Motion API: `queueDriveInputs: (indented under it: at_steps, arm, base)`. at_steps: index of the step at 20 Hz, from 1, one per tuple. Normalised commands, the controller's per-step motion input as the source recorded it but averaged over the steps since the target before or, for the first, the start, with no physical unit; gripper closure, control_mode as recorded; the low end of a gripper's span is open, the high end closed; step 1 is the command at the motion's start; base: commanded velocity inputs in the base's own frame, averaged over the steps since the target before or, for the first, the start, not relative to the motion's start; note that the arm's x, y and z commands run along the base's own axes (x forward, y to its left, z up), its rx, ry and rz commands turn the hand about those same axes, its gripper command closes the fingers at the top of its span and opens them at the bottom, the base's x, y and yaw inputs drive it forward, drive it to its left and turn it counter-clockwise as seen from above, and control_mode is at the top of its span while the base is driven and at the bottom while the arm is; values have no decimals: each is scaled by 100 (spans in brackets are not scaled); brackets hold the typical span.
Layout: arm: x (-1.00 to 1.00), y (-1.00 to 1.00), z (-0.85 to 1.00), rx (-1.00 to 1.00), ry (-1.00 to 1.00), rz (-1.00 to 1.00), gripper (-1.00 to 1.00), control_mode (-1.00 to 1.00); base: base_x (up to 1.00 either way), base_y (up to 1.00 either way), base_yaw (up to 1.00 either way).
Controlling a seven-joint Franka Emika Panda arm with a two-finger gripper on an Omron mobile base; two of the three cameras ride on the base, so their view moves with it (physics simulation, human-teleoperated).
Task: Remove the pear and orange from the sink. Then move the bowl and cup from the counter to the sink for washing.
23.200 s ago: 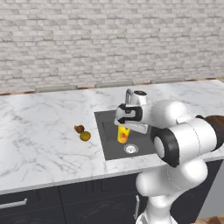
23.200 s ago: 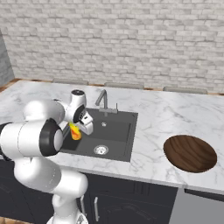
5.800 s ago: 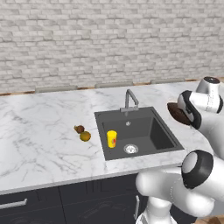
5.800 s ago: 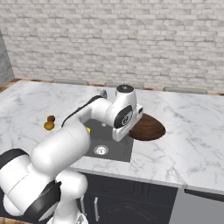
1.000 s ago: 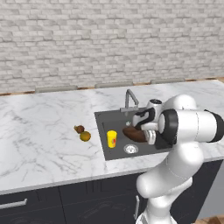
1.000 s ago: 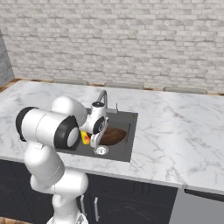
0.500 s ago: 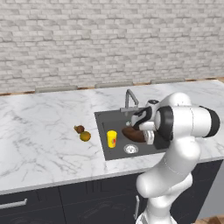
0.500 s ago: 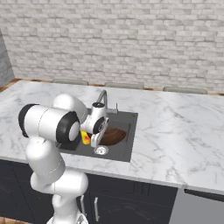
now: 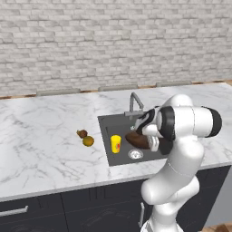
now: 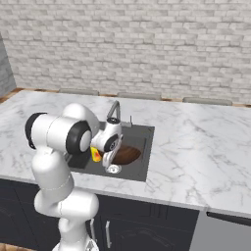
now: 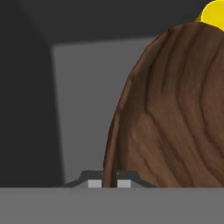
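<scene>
Since a second ago the arm has eased only slightly lower; the bowl [image 9: 138, 140] remains down inside the sink [image 9: 105, 131], where nearly six seconds back it was at the far right of the surface [image 9: 41, 136].

Left to right in the left base view: the pear [image 9: 82, 133] and the orange [image 9: 88, 141] lie on the marble, touching or just beside each other, well clear of the basin. Next stands the cup [image 9: 116, 143], upright in the sink's left part. Beside it sits the wood-look bowl, near the drain [image 9: 135, 154] and below the faucet [image 9: 133, 102]. The claw [image 9: 152, 141] is pinched on the bowl's rim, its tips nearly together with the thin edge between them, as the hand view shows at its lower margin [image 11: 109, 181].

Judged from this, the task is nearly complete: only the release is left. The risk is in letting go. The bowl appears tilted on its edge, and if released from there it could drop, rock or slide into the cup and knock it over. Pulling the arm back before the tips part would drag the bowl up again. The faucet stands close behind the wrist and could be struck on the way out.

Count: one pear, one orange, one cup, one bowl, one sink, one faucet.
</scene>
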Motion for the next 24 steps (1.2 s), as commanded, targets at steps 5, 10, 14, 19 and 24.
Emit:
queueDriveInputs:
  at_steps: [5,10,14,19,24]
  arm:
    - [14,0,-16,4,0,0,100,-100]
    - [15,-4,-9,0,0,0,100,-100]
    - [15,-1,-12,0,0,0,100,-100]
    - [16,0,-8,0,2,0,100,-100]
    - [7,0,-10,0,6,0,100,-100]
  base:
    - [0,0,0]
    - [0,0,0]
    - [0,0,0]
    - [0,0,0]
    - [0,0,0]
